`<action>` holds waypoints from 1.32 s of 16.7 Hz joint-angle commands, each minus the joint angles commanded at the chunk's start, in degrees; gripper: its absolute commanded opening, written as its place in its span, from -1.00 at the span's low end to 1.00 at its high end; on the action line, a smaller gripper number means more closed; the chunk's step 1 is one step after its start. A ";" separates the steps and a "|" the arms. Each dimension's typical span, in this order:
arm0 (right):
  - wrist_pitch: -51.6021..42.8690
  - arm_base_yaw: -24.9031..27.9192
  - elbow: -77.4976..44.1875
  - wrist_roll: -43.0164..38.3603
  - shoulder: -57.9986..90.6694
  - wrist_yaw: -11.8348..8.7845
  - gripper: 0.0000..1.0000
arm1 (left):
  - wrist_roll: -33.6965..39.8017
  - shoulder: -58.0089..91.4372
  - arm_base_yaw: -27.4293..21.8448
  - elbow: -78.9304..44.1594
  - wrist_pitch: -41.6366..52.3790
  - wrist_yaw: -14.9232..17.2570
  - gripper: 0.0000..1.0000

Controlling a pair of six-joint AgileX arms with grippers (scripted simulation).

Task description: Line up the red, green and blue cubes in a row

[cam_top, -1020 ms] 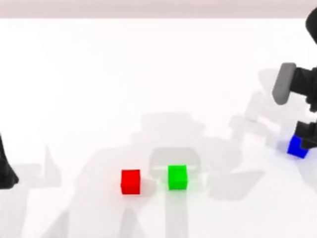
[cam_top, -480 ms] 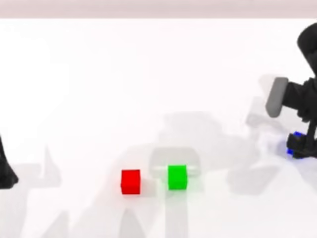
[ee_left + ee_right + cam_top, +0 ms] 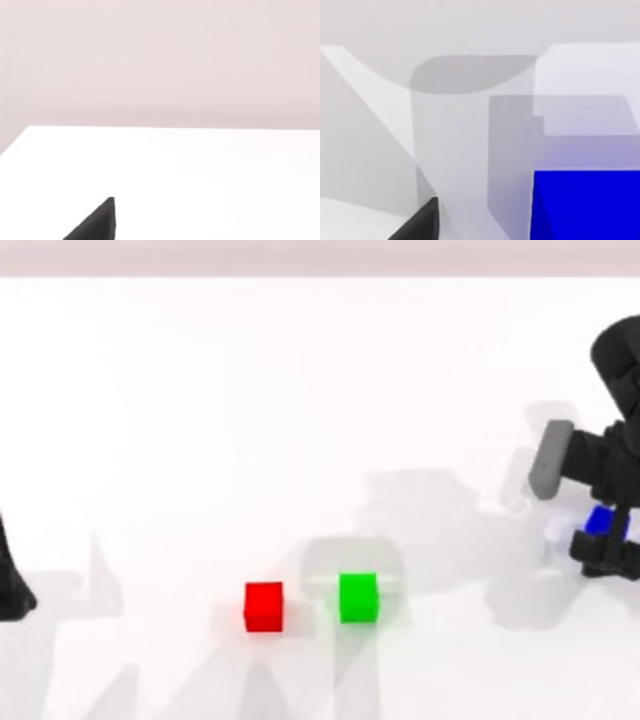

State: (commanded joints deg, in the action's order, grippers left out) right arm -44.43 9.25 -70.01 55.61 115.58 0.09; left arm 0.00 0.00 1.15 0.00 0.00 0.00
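Note:
The red cube (image 3: 263, 606) and the green cube (image 3: 358, 597) sit side by side on the white table, near the front middle. The blue cube (image 3: 599, 521) lies far off at the right edge. My right gripper (image 3: 603, 532) is down over it, open, its dark fingers on either side of the cube. In the right wrist view the blue cube (image 3: 585, 205) looms close, and a gap of table separates it from the one finger (image 3: 420, 225) that shows. My left arm (image 3: 12, 585) is parked at the left edge, one finger (image 3: 97, 222) showing over bare table.
The white table (image 3: 300, 420) ends at a pale back wall (image 3: 320, 255). The right arm's grey-capped wrist (image 3: 551, 458) hangs just left of the blue cube. Soft arm shadows fall across the middle.
My right gripper has come down from above the blue cube and now straddles it. Red and green cubes and the left arm have not moved.

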 joint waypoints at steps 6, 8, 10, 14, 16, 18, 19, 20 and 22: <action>0.00 0.00 0.00 0.00 0.00 0.00 0.10 | 0.00 0.00 0.00 0.00 0.00 0.00 1.00; 0.00 0.00 0.00 0.00 0.00 0.00 -0.21 | 0.00 0.00 0.00 0.00 0.00 0.00 1.00; 0.00 0.00 0.00 0.00 0.00 0.00 -0.51 | 0.00 0.00 0.00 0.00 0.00 0.00 1.00; 0.00 0.00 0.00 0.00 0.00 0.00 -1.00 | 0.00 0.00 0.00 0.00 0.00 0.00 1.00; 0.00 0.00 0.00 0.00 0.00 0.00 -1.00 | 0.00 0.00 0.00 0.00 0.00 0.00 1.00; 0.00 0.00 0.00 0.00 0.00 0.00 -1.00 | 0.00 0.00 0.00 0.00 0.00 0.00 1.00; 0.00 0.00 0.00 0.00 0.00 0.00 -1.00 | 0.00 0.00 0.00 0.00 0.00 0.00 1.00; 0.00 0.00 0.00 0.00 0.00 0.00 -1.00 | 0.00 0.00 0.00 0.00 0.00 0.00 1.00; -1.35 0.00 -0.17 -0.77 -1.44 -0.37 -1.00 | 0.00 0.00 0.00 0.00 0.00 0.00 1.00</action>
State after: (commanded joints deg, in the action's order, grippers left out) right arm -45.78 9.25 -70.17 54.85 114.14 -0.28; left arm 0.00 0.00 1.15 0.00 0.00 0.00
